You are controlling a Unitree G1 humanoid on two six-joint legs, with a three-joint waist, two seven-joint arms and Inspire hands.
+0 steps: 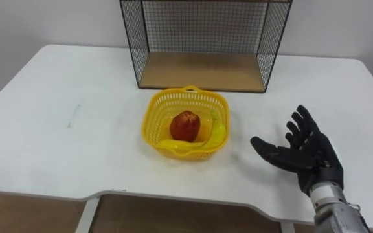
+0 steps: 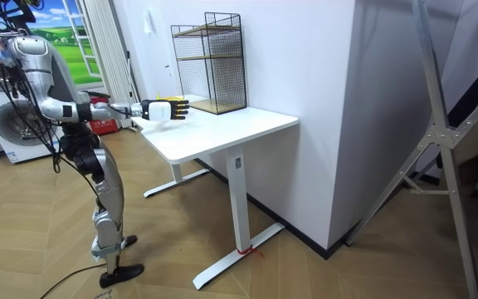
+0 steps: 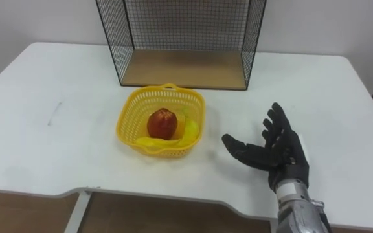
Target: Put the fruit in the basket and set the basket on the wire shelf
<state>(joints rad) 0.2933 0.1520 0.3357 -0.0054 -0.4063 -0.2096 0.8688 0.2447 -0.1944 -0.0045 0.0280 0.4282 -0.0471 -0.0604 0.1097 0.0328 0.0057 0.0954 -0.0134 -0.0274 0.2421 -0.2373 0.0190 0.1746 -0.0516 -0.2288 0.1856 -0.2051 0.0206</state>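
A yellow plastic basket stands on the white table, just in front of the wire shelf. Inside the basket lie a red apple and a yellow banana, curved along its right and front wall. The shelf's wooden bottom board is bare. My right hand hovers open over the table to the right of the basket, palm turned toward it, fingers spread, touching nothing. In the room view I stand at the table's long front side with this right hand held out over the top.
The wire shelf has black mesh sides and an upper level, and it backs onto the wall. The table's front edge runs close below the basket. A washing machine stands behind me.
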